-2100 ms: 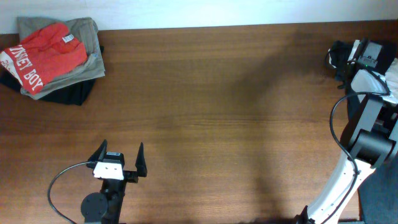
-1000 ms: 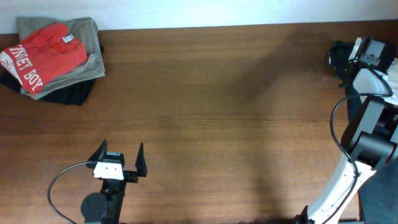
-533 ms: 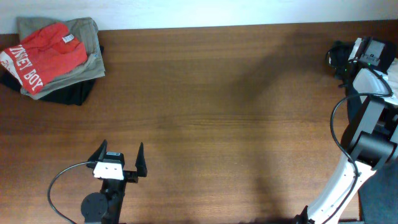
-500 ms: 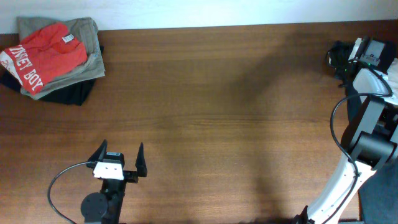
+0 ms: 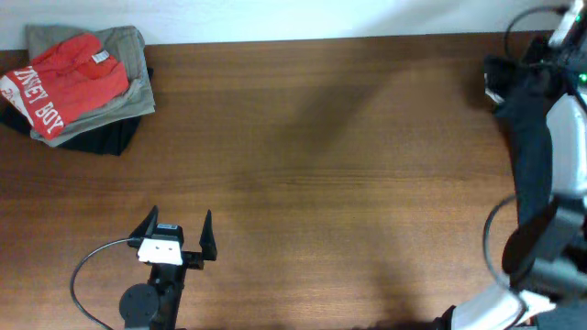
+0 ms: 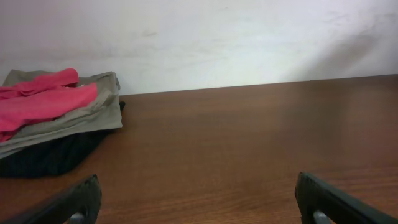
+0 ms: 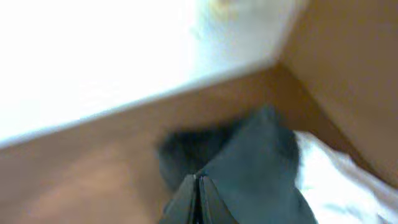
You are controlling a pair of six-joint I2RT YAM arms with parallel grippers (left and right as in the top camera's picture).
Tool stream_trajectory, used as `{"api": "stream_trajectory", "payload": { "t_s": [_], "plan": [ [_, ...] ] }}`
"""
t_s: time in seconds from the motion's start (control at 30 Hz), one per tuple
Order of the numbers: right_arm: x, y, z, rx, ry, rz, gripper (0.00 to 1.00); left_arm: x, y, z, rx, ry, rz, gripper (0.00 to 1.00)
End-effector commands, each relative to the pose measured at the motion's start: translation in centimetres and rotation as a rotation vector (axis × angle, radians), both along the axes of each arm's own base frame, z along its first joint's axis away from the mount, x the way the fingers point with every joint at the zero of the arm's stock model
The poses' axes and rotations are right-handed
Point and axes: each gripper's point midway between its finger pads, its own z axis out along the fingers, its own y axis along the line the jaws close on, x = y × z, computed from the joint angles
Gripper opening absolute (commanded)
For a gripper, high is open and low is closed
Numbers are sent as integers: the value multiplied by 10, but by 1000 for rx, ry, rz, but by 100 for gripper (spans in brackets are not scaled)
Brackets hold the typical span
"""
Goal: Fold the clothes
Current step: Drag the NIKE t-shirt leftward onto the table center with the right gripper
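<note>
Right pincer (image 7: 198, 190) is pinched together on the one black T-shirt (image 5: 530, 115), held up at the far right edge of the surface (image 5: 348, 183). Left pincer (image 5: 180, 220) gapes apart, empty. One pile of three folded garments (image 5: 78, 87) lies far left.

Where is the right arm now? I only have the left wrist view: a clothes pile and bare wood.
Observer: Far right in the overhead view; a black garment hangs against the right arm.
Operator: Is the right end effector closed on it?
Observer: The right wrist view is blurred, but its fingers look pressed together on dark cloth.
Operator: What tops the pile?
Observer: A red shirt with white lettering, seen from overhead.
</note>
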Motion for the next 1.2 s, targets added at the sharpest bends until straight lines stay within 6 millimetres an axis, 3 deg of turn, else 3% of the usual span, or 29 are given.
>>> {"api": "stream_trajectory", "payload": {
  "t_s": [0.0, 0.07, 0.17, 0.3, 0.4, 0.47, 0.5, 0.57, 0.63, 0.7, 0.73, 0.77, 0.83, 0.93, 1.1, 1.17],
  "plan": [
    [14, 114, 65, 108, -164, 300, 4, 0, -2, -2, 14, 0, -14, 99],
    [21, 190, 77, 186, -205, 461, 4, 0, -2, -2, 14, 0, -14, 99],
    [22, 282, 70, 266, -191, 604, 4, 0, -2, -2, 14, 0, -14, 99],
    [-2, 459, 32, 351, -124, 890, 4, 0, -2, -2, 14, 0, -14, 99],
    [-39, 555, -2, 410, -51, 1031, 4, 0, -2, -2, 14, 0, -14, 99],
    [-70, 604, -22, 411, -2, 1116, 4, 0, -2, -2, 14, 0, -14, 99],
    [-80, 616, -23, 412, 6, 1141, 4, 0, -2, -2, 14, 0, -14, 99],
    [-102, 638, -22, 413, 14, 1192, 18, 0, -2, -2, 14, 0, -14, 99],
    [-106, 641, -17, 411, 5, 1204, 26, 0, -2, -2, 14, 0, -14, 99],
    [-98, 629, -12, 409, -2, 1179, 33, 0, -2, -2, 14, 0, -14, 99],
    [-92, 621, -11, 408, 0, 1161, 47, 0, -2, -2, 14, 0, -14, 99],
    [-83, 607, -12, 405, 11, 1131, 70, 0, -2, -2, 14, 0, -14, 99],
    [-61, 572, -19, 400, 44, 1053, 74, 0, -2, -2, 14, 0, -14, 99],
    [-23, 494, -41, 399, 118, 887, 99, 0, -2, -2, 14, 0, -14, 99],
    [18, 364, -60, 415, 166, 630, 99, 0, -2, -2, 14, 0, -14, 99],
    [28, 293, -67, 430, 178, 496, 99, 0, -2, -2, 14, 0, -14, 99]
  ]
}}
